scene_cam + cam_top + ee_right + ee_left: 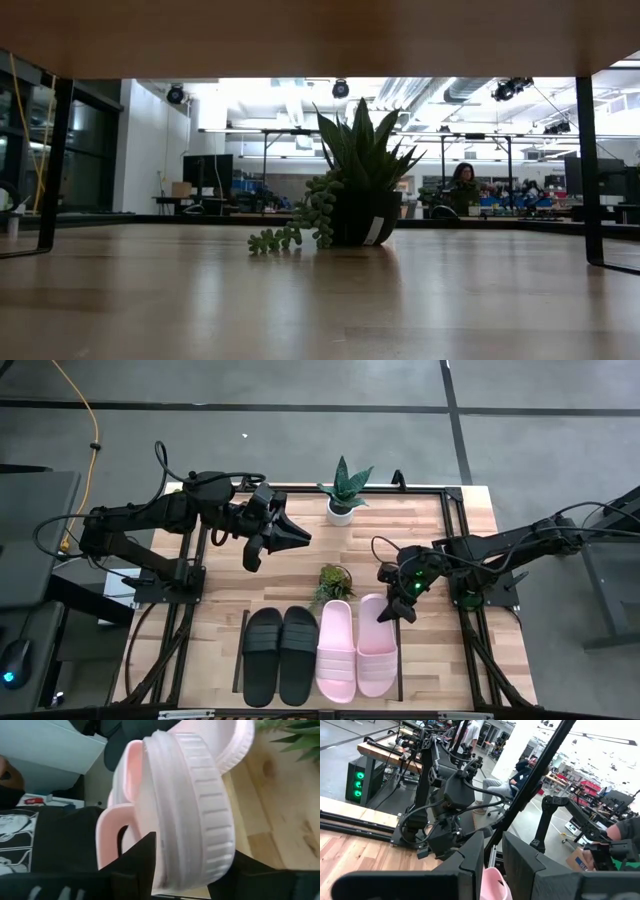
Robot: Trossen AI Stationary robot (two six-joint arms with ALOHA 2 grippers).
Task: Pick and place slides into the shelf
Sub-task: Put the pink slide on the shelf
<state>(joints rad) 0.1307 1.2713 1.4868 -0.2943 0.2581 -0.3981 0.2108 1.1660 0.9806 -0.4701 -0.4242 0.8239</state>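
Observation:
Four slides lie side by side near the table's near edge: two black slides [282, 655] on the left and two pink ones on the right. My right gripper [393, 610] [192, 851] is at the heel end of the rightmost pink slide [377, 648]. The other pink slide [335, 652] [227, 742] lies next to it. My left gripper [300, 540] [493, 865] hangs above the table's far left part, pointing right, open by a narrow gap and empty. In the low view the shelf's board [320, 30] shows from below, with black uprights [590, 170]; no slide shows under it. My right gripper is part open at the heel of the rightmost pink slide, at the slide's far end. The heel shows between the fingers. The slide's near end lies in line with the others.
A spiky plant in a white pot [343, 490] stands at the far edge. A small trailing plant [332, 582] [350, 200] sits just beyond the slides, close to my right gripper. People show in the room behind [463, 180] [525, 770].

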